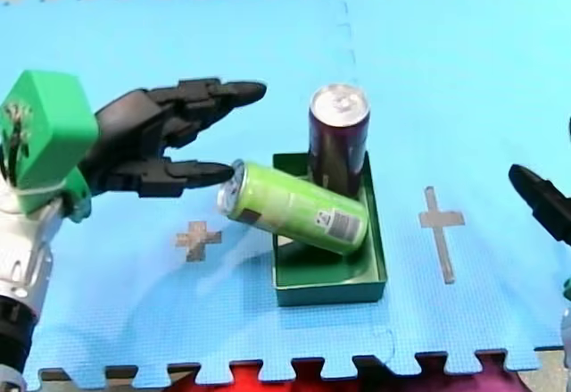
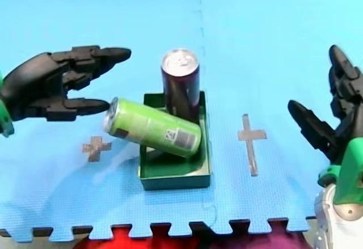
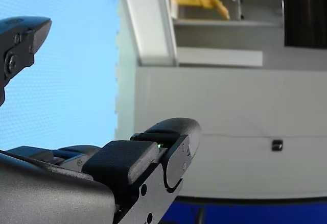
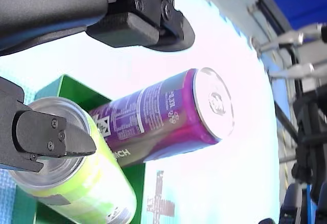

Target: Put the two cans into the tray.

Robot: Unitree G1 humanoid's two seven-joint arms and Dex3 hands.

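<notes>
Mid-table, nearer the front edge, sits a shallow dark-green rectangular tray (image 1: 330,292) on the blue foam puzzle mat (image 1: 446,70) that covers the table. At the tray's far end a tall dark-purple metal can (image 1: 339,142) stands upright inside it, silver top w/ pull tab facing up. Just in front of it a lime-green metal can (image 1: 294,206) lies on its side, tilted. Its base end is down inside the tray. Its top end is propped over the tray's left rim & sticks out toward the left edge. Both cans carry white small print & label panels, too small to read, so brand can't be told.

Robot's left hand (image 1: 156,142) reaches in from the left edge. Its fingers are uncurled & apart, clamped on nothing. The lower fingertip (image 1: 214,173) is right at the green can's silver top, seemingly touching, while the upper fingers hang above, clear of the can. Second wrist view also shows a fingertip (image 4: 56,137) over that can's top rim.

Robot's right hand (image 2: 345,113) is by the right edge, well apart from the tray, holding nothing, fingers uncurled.

On the mat are two grey tape crosses: one (image 1: 198,239) just left of the tray, one (image 1: 441,222) to its right.
</notes>
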